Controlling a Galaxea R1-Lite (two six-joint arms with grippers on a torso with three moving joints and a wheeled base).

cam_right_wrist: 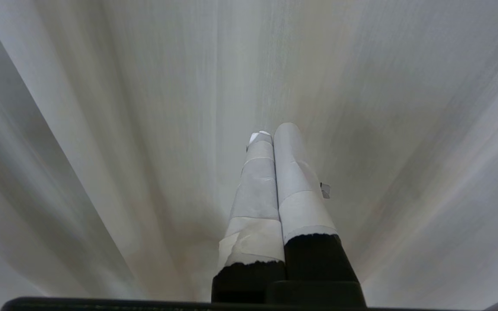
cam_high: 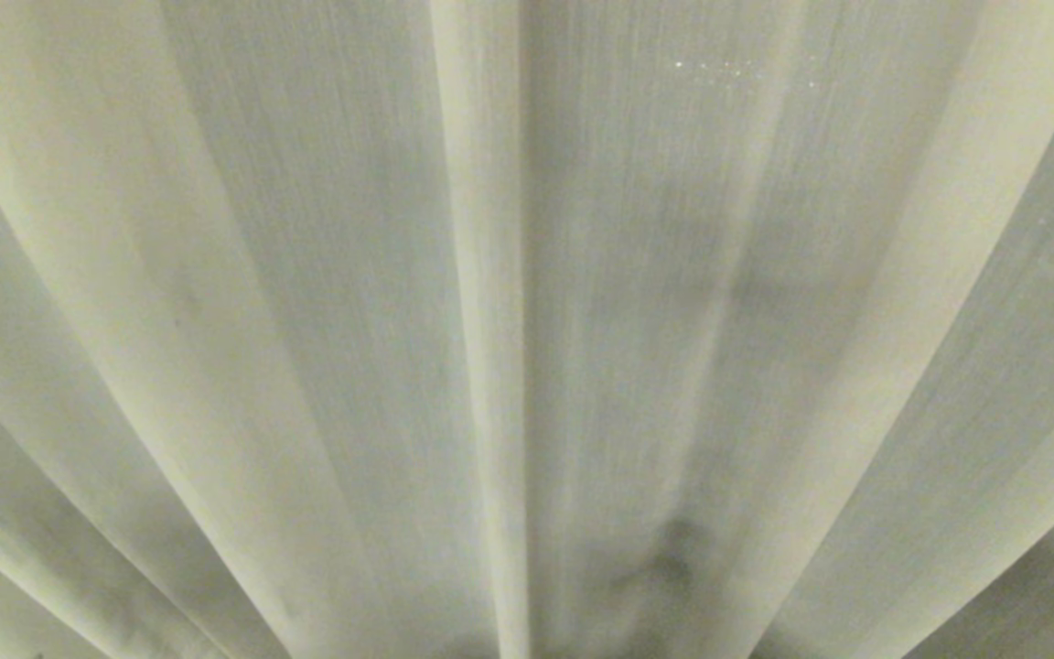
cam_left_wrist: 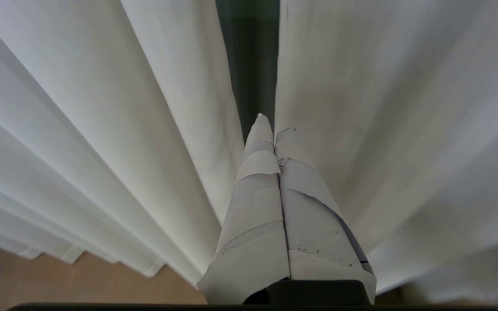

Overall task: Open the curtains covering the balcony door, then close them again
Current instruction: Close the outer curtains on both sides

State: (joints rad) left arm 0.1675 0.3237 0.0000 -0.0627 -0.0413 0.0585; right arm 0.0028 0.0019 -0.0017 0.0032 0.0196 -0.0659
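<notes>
My left gripper [cam_left_wrist: 275, 125], fingers pressed together and holding nothing, points into the narrow dark slit at the upper centre of the left wrist view, where the hemmed edges of the two curtains [cam_left_wrist: 102, 108] nearly meet. A closed gripper makes a slim wedge, which I judge suits slipping between the panels before sweeping one aside. Its taped fingers [cam_left_wrist: 257, 203] lie just beside the right-hand panel's edge; whether they touch the cloth cannot be told. The dark strip seen through the gap [cam_left_wrist: 253, 56] is probably the balcony door or its frame, otherwise fully covered. The wooden floor [cam_left_wrist: 24, 280] shows at the lower left, below the hems.

My right gripper [cam_right_wrist: 272, 134], likewise closed and empty, faces an unbroken pleated stretch of curtain at the centre of the right wrist view, idle.

In the head view the curtains [cam_high: 307, 320] fill the whole frame, their pleats fanning outward from the bottom centre, one hemmed edge [cam_high: 481, 275] running vertically through the middle; neither arm appears there. The curtains hang drawn, so I judge the opening step is only beginning.
</notes>
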